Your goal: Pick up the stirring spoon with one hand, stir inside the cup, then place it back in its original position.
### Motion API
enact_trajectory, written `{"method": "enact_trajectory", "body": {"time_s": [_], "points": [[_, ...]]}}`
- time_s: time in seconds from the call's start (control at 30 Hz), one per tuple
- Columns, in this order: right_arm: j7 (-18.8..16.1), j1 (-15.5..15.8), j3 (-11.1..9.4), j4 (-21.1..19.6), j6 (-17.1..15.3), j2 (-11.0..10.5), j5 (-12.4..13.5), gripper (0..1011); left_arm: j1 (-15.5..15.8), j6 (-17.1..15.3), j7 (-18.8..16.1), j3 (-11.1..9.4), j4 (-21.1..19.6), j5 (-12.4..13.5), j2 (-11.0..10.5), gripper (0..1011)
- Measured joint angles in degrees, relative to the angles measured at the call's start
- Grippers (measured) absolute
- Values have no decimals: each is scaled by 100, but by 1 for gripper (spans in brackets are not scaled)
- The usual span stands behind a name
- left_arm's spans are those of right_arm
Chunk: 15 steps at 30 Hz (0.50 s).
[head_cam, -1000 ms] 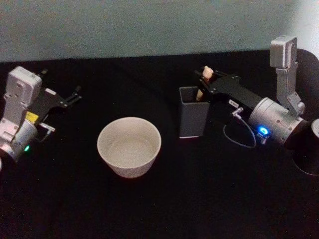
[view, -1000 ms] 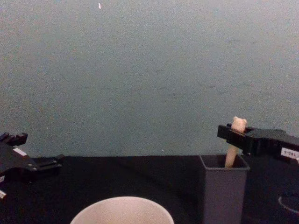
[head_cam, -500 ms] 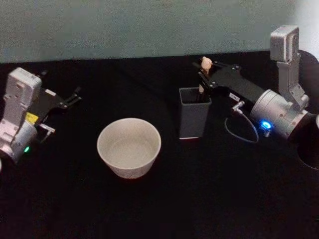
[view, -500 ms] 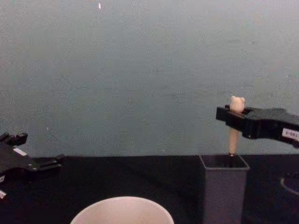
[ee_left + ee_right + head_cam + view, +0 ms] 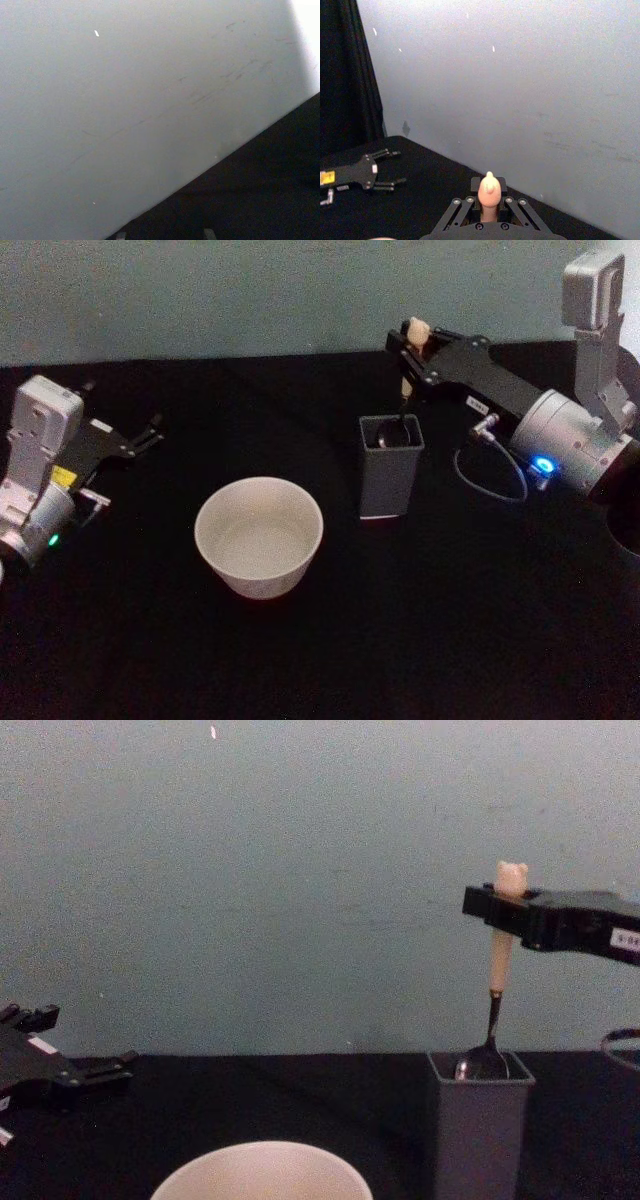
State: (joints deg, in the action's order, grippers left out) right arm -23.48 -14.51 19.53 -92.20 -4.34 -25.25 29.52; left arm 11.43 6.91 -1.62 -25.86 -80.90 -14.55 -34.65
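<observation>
Wooden-handled stirring spoon (image 5: 498, 965) hangs vertical, its metal bowl at the mouth of the grey holder (image 5: 480, 1130). The right gripper (image 5: 497, 907) has its jaws clamped on the handle just below the bear head. The cup (image 5: 262, 575) stands on the surface (image 5: 400, 640) to the holder's left, so the likely move is up, then left. The left gripper (image 5: 128, 462) is parked at the far left, jaws apart.

Dark grey holder (image 5: 388, 480) stands upright on the black surface (image 5: 450, 630). Right tool (image 5: 406, 352) is above the holder, clamped on the stirring spoon (image 5: 405, 388) just under its bear head. Spoon hangs upright, lower end at the holder's mouth. Cream cup (image 5: 260, 575) sits left of the holder, nearer the robot, apart from it. Left tool (image 5: 152, 432) is far left of the holder, 2 fingers apart, holding nothing.
</observation>
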Motion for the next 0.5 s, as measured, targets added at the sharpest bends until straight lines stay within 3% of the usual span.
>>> {"method": "enact_trajectory", "body": {"time_s": [0.5], "points": [[22, -85, 3, -299, -92, -28, 214, 187, 0, 0, 0, 0, 0, 0, 0, 1001]]}}
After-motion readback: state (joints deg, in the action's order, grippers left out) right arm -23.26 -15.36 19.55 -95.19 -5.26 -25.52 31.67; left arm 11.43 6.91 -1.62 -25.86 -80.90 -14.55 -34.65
